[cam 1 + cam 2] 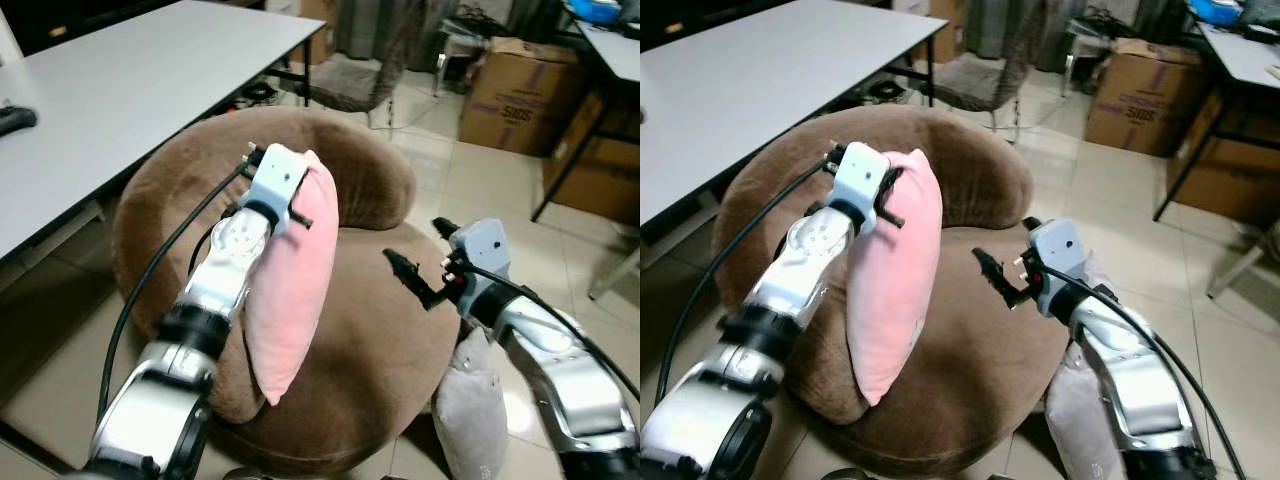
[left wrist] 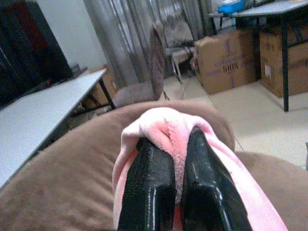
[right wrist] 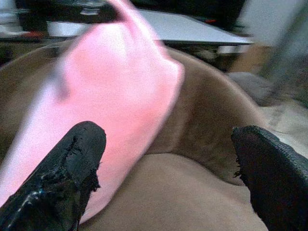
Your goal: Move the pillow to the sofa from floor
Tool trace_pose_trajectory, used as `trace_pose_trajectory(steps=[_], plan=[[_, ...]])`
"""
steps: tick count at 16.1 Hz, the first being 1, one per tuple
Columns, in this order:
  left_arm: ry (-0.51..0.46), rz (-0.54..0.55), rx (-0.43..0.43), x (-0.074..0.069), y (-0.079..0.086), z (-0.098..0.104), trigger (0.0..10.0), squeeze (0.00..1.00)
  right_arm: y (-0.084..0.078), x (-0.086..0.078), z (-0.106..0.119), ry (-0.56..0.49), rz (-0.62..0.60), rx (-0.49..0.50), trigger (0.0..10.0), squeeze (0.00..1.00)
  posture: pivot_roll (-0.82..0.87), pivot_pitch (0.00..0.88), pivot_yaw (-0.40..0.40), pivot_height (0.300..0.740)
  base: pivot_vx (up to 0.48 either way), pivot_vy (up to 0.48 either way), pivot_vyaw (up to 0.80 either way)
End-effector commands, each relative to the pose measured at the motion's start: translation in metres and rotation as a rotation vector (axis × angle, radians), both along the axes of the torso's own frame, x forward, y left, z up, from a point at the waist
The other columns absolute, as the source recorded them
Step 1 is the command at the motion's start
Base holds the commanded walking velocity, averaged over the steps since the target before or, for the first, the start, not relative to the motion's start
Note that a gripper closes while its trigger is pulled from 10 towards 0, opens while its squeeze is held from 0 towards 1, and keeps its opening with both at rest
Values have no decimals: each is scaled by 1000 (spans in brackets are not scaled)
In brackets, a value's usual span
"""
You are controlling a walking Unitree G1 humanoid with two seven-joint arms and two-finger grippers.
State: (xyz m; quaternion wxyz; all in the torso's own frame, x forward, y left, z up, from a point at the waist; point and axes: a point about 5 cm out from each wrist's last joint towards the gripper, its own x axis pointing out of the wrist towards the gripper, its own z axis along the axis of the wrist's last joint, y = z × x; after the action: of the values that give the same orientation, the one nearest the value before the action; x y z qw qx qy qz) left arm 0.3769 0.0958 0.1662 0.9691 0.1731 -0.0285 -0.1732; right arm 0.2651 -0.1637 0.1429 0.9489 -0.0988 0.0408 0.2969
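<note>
Pink pillow (image 1: 295, 275): held upright in the air over the left part of the seat of the brown round sofa (image 1: 380, 350), its top edge pinched in the left tool (image 2: 168, 190), its lower corner hanging down toward the sofa's front edge; left tool: both black fingers (image 2: 147, 187) pressed together on a fold of the pink fabric, arm reaching in from the robot's left; right tool (image 1: 412, 277): over the right part of the seat, fingers spread wide with nothing between them, pointed toward the pillow and apart from it; grey cushion (image 1: 470, 405): on the tiled floor (image 1: 480, 180), against the sofa's right side, below the right arm; white surface (image 1: 120, 90): behind and left of the sofa; cardboard boxes (image 1: 515, 95): on the floor, well behind the sofa to the right; chair (image 1: 350, 80): beyond the sofa's backrest.
</note>
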Motion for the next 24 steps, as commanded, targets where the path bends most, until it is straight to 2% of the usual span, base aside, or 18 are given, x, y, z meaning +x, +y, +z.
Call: trace_pose_trajectory(steps=[1, 2, 3, 6, 7, 8, 9, 10, 11, 12, 13, 14, 15, 16, 21, 22, 23, 24], plan=[[-18, 36, -26, 8, -7, 8, 10000, 0, 0, -7, 1, 39, 120, -33, 10000, 0, -28, 0, 15, 740, 0, 0, 0], [15, 98, -88, 14, -11, 9, 10000, 0, -4, -13, -1, 79, 216, -89, 10000, 0, -33, 0, 16, 740, 0, 0, 0], [34, 135, -130, 16, -12, 8, 10000, 0, -7, -15, -1, 93, 252, -118, 10000, 0, -36, 0, 17, 740, 0, 0, 0], [67, 255, -208, 19, -11, 1, 10000, 0, -15, -11, 7, 94, 297, -156, 10000, 0, -52, 0, 21, 740, 0, 0, 0], [65, 326, -197, 19, -3, -7, 10000, 0, -17, -9, 10, 91, 315, -176, 10000, 0, -53, 0, 21, 740, 0, 0, 0], [70, 343, -183, 18, 1, -12, 10000, 0, -17, -9, 10, 93, 320, -178, 10000, 0, -54, 0, 20, 740, 0, 0, 0], [105, 393, -153, 12, 12, -29, 10000, 0, -16, -10, 9, 100, 338, -183, 10000, 0, -51, 0, 17, 740, 0, 0, 0], [146, 442, -114, 3, 27, -51, 10000, 0, -13, -10, 7, 110, 364, -187, 10000, 0, -51, 0, 17, 740, 0, 0, 0], [157, 454, -97, -1, 32, -59, 10000, 0, -11, -11, 6, 112, 377, -189, 10000, 0, -51, 0, 17, 740, 0, 0, 0], [174, 464, -42, -12, 42, -78, 10000, 0, -8, -11, 6, 114, 396, -184, 10000, 0, -51, 0, 17, 740, 0, 0, 0], [178, 462, -6, -17, 46, -87, 10000, 0, -6, -10, 5, 114, 403, -183, 10000, 0, -51, 0, 17, 740, 0, 0, 0], [200, 488, 37, -30, 60, -103, 10000, 0, -2, -10, 5, 114, 425, -186, 10000, 0, -29, 0, -15, 740, 0, 0, 0], [204, 517, 47, -36, 72, -110, 10000, 0, 1, -9, 5, 116, 443, -186, 10000, 0, -20, 0, -23, 740, 0, 0, 0], [194, 536, 44, -39, 82, -110, 10000, 0, 4, -9, 4, 119, 465, -182, 10000, 0, -11, 0, -31, 740, 0, 0, 0], [162, 528, 48, -45, 108, -104, 10000, 0, 11, -5, 4, 131, 535, -175, 10000, 0, 20, 0, -54, 740, 0, 0, 0], [164, 527, 44, -45, 109, -103, 10000, 0, 10, -2, 4, 123, 528, -180, 10000, 0, 32, 0, -67, 740, 0, 0, 0], [167, 486, 12, -40, 100, -98, 10000, 0, 9, 2, 5, 115, 519, -183, 10000, 0, 37, 0, -72, 740, 0, 0, 0], [155, 419, -13, -31, 84, -89, 10000, 0, 9, 5, 6, 111, 517, -185, 10000, 0, 41, 0, -75, 740, 0, 0, 0]])
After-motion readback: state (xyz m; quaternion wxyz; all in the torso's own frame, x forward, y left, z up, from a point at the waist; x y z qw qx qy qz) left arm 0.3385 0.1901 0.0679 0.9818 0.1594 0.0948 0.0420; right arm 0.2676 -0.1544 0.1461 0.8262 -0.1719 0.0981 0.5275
